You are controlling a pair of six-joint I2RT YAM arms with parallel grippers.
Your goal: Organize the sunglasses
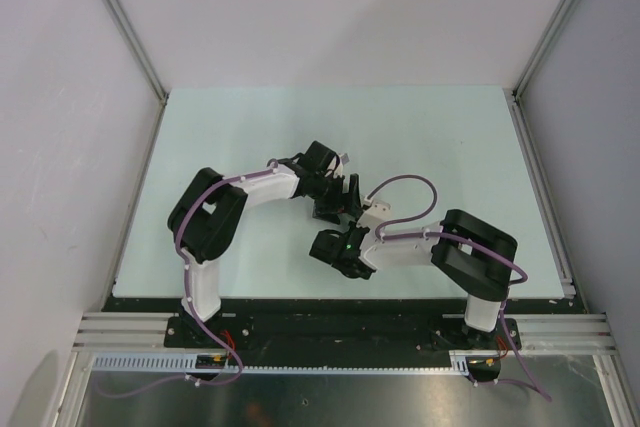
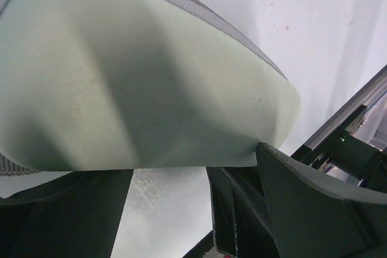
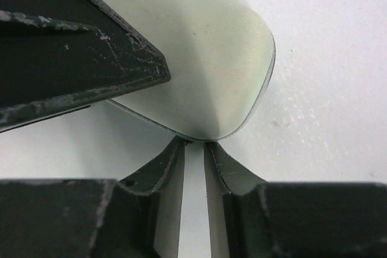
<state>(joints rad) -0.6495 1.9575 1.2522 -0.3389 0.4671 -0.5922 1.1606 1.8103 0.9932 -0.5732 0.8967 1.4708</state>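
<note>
The sunglasses are out of view in every frame. Both grippers meet at the table's middle on the oblong beige case (image 1: 374, 211). In the left wrist view the case (image 2: 139, 70) fills the upper left and middle of the frame. My left gripper (image 2: 195, 166) has its fingers spread across the case's near edge, and the right fingertip (image 2: 266, 152) touches that edge. In the right wrist view my right gripper (image 3: 193, 144) is nearly shut and pinches the rounded end of the case (image 3: 205, 58). The left gripper's finger (image 3: 72, 58) lies against the case's side. From above, the left gripper (image 1: 338, 197) and the right gripper (image 1: 352, 222) hide most of the case.
The pale green table (image 1: 250, 137) is bounded by white walls and metal rails (image 1: 538, 177) on both sides. The arm bases stand on a black bar (image 1: 330, 327) at the near edge. No cloth shows.
</note>
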